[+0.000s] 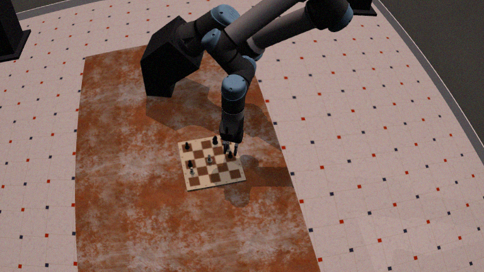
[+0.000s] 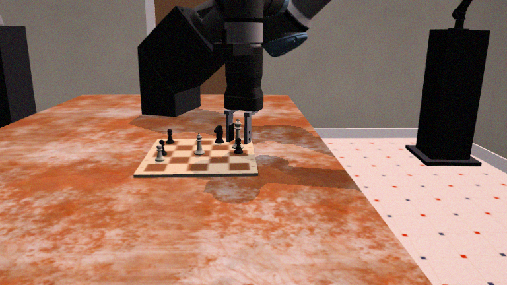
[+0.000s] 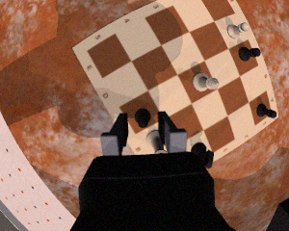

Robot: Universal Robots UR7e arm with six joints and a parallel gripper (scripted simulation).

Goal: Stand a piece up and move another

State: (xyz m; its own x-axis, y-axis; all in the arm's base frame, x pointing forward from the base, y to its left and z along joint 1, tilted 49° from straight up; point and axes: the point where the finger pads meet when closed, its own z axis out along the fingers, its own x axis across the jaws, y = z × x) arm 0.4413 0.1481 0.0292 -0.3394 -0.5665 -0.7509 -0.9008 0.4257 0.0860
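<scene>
A black pawn (image 1: 230, 155) (image 2: 237, 147) (image 3: 143, 116) stands upright on C5 of the chessboard (image 1: 205, 184) (image 2: 187, 173) (image 3: 130, 43). A tall white piece (image 2: 237, 128) (image 3: 155, 140) stands upright on B5, partly hidden by the fingers in the top view. My gripper (image 1: 230, 153) (image 2: 238, 141) (image 3: 143, 122) points straight down and is part open. Its fingertips are low at the pawn, one to each side of it in the wrist view; the fingers do not touch it. Whether the tips reach below the pawn's head is hard to tell.
A black knight (image 1: 214, 140) (image 2: 218, 134) (image 3: 199, 152) stands on A4, near the fingers. A white piece (image 1: 209, 158) (image 2: 199, 145) (image 3: 202, 82) stands on C3. Black pawns stand on A1 and C1, and a white pawn (image 1: 191, 170) (image 2: 159, 153) (image 3: 236, 31) on D1.
</scene>
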